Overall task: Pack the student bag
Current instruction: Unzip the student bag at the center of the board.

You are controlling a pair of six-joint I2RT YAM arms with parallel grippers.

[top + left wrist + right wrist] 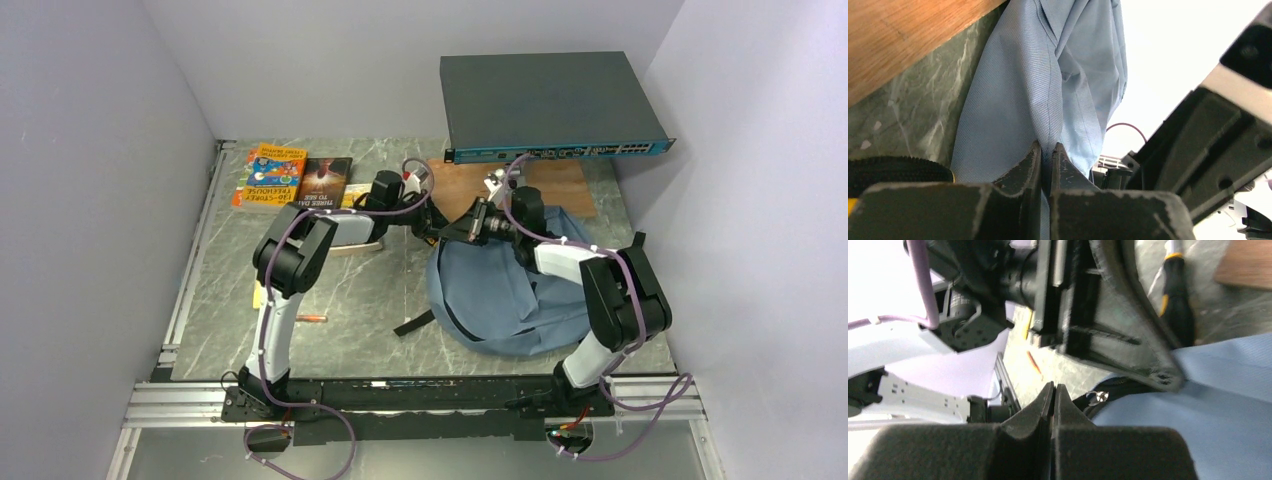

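Note:
The student bag (510, 300), a soft blue-grey backpack, lies on the table's right half, its black strap (415, 325) trailing left. At its upper left edge my left gripper (437, 228) is shut on a raised fold of its blue fabric (1048, 90); the left wrist view has that fold pinched between the fingertips of the left gripper (1048, 147). Facing it from the right, my right gripper (464, 226) sits close by. In its wrist view the right gripper (1053, 387) is shut with nothing seen between the fingers, and a silver zipper pull (1096, 396) lies loose just beside it.
Two books, one orange (270, 175) and one dark (325, 180), lie at the back left. A grey network switch (550, 105) stands over a wooden board (545, 185) at the back right. A black-and-yellow screwdriver (1175, 295) lies near the bag; an orange pen (310, 318) lies front left.

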